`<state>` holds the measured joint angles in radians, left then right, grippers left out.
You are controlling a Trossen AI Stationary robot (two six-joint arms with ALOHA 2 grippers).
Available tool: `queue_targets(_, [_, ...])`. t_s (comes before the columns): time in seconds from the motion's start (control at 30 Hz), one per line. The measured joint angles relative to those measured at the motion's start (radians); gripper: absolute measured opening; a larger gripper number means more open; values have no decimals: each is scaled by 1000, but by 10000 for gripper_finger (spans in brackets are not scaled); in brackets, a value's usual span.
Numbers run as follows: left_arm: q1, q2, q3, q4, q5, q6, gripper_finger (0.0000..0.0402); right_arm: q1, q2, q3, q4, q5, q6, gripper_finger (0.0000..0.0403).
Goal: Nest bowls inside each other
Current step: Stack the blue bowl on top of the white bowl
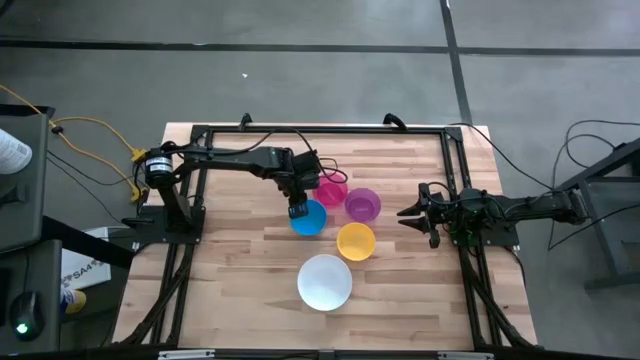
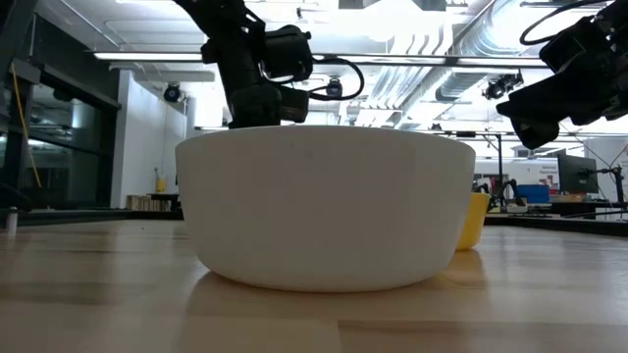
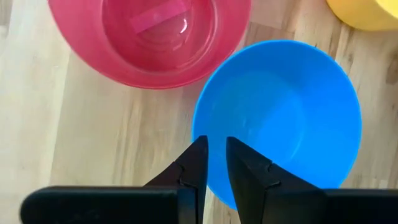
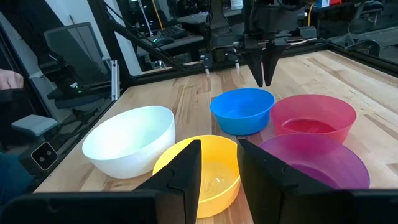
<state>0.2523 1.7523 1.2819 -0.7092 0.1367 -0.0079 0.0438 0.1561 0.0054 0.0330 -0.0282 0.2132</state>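
Five bowls stand apart, upright on their bases on the wooden table: blue (image 1: 309, 219), pink (image 1: 331, 190), purple (image 1: 363, 204), yellow (image 1: 356, 241) and a larger white one (image 1: 325, 282). My left gripper (image 3: 215, 142) points steeply down just above the blue bowl (image 3: 280, 118), over its rim on the side toward the left arm. Its fingers stand a narrow gap apart with nothing between them. In the right wrist view its tips (image 4: 264, 82) end just over that rim. My right gripper (image 1: 403, 214) waits open at the table's right, level, facing the bowls.
A black frame (image 1: 320, 130) runs along the table's far side and down both sides, carrying the arms. The pink bowl (image 3: 149, 37) lies close beside the blue one. In the low view the white bowl (image 2: 324, 206) hides most of the others. Bare wood (image 1: 230, 270) lies at the near left.
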Motion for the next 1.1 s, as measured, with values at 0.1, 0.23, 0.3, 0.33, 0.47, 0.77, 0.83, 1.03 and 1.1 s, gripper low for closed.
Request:
queue_targets(0.1, [-6, 0, 0, 0, -15, -33, 59, 0, 0, 0, 0, 0, 0, 97])
queue_targets(0.23, [-18, 0, 0, -5, -39, -100, 58, 0, 0, 0, 0, 0, 0, 97])
queue_targets(0.3, [-26, 0, 0, -5, -64, -147, 58, 0, 0, 0, 0, 0, 0, 97])
queue_targets(0.33, [-31, 0, 0, -5, -79, -178, 58, 0, 0, 0, 0, 0, 0, 97])
queue_targets(0.47, [-52, 1, 0, -4, -122, -288, 58, 0, 0, 0, 0, 0, 0, 97])
queue_targets(0.77, [-64, 8, 0, -61, -130, -363, 58, 0, 0, 0, 0, 0, 0, 97])
queue_targets(0.83, [-64, 28, 0, -75, -133, -360, 58, 0, 0, 0, 0, 0, 0, 97])
queue_targets(1.03, [-63, 69, -1, -87, -127, -331, 58, 0, 0, 0, 0, 0, 0, 97])
queue_targets(1.1, [-63, 68, -1, -75, -128, -322, 58, 0, 0, 0, 0, 0, 0, 97])
